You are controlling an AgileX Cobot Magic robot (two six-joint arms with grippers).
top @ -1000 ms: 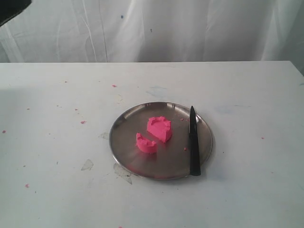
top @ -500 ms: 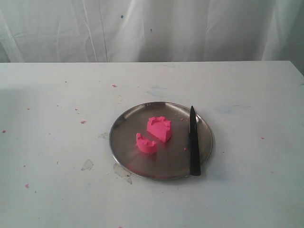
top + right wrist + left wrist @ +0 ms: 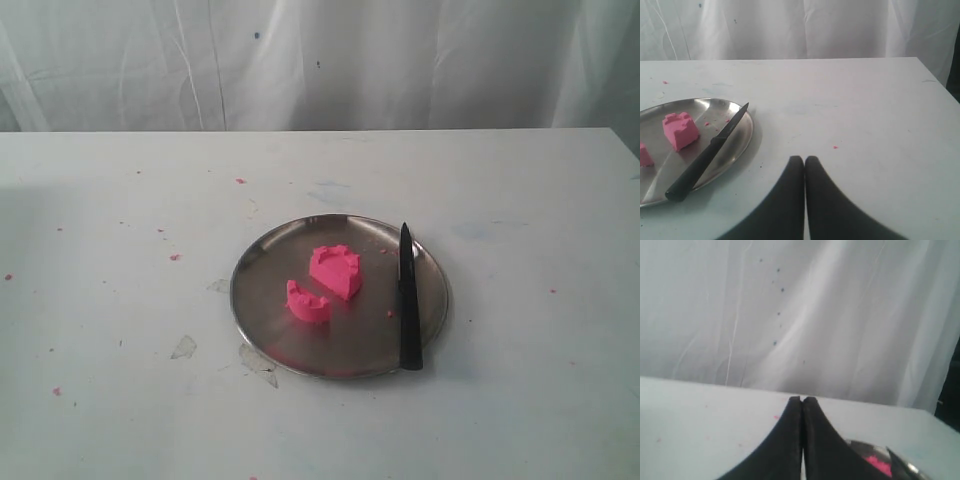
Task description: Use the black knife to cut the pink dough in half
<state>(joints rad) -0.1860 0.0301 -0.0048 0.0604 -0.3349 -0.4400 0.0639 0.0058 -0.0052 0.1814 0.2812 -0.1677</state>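
Pink dough point(image 3: 335, 271) lies in two pieces mid steel plate point(image 3: 270, 335). Looks soft, light, squashy. Black knife point(image 3: 406, 297) at plate's 3 o'clock, thin, stiff; grab by handle. Left gripper point(image 3: 802, 401) and right gripper point(image 3: 804, 161): fingers pressed together, holding nothing.

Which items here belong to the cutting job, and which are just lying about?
Job:
pink dough, already in two pieces on the steel plate
black knife, lying on the plate

Lying about:
pink crumbs on the table
white curtain
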